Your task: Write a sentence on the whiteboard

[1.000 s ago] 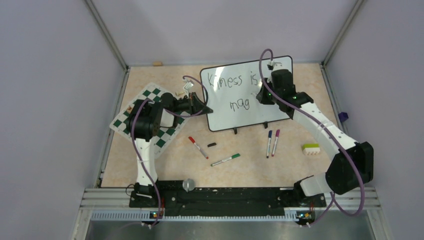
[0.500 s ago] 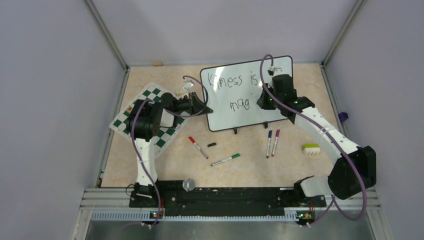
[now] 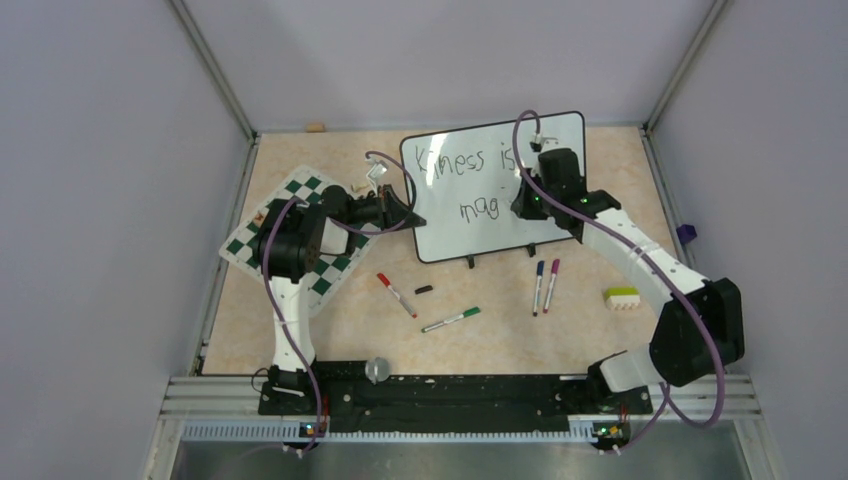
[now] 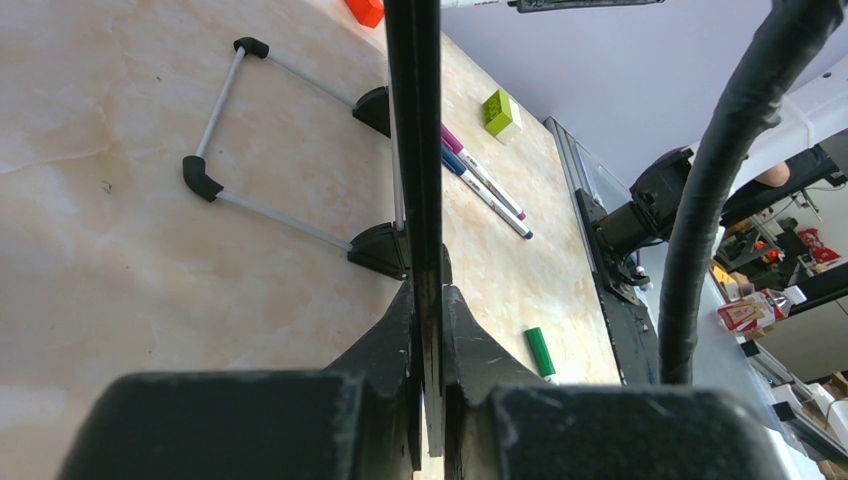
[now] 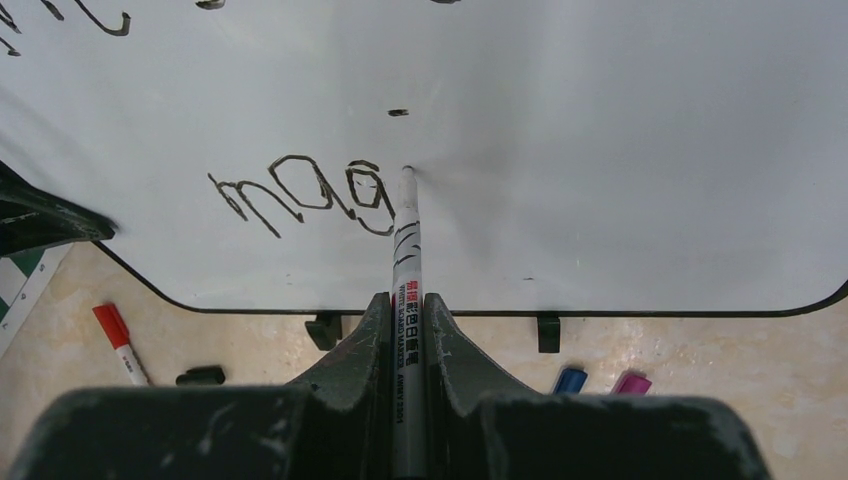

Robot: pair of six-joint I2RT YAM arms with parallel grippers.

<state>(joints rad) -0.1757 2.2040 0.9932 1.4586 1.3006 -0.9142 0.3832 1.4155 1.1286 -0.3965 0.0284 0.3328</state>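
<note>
Writing step: left claw (image 4: 427, 300) clamped on whiteboard (image 3: 480, 185) left edge; right claw (image 5: 405, 305) clenched on marker (image 5: 404, 270), tip touching whiteboard just right of "mag" in sentence (image 5: 300, 190); advise light pressure, small strokes, steady bracing.

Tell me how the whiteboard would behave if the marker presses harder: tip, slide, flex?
Probably light and tippy: the whiteboard stands on small feet and a thin wire stand. It might slide on the smooth table, but the left gripper clamps its edge, so it should hold. Its glossy face looks slippery under the marker.
</note>
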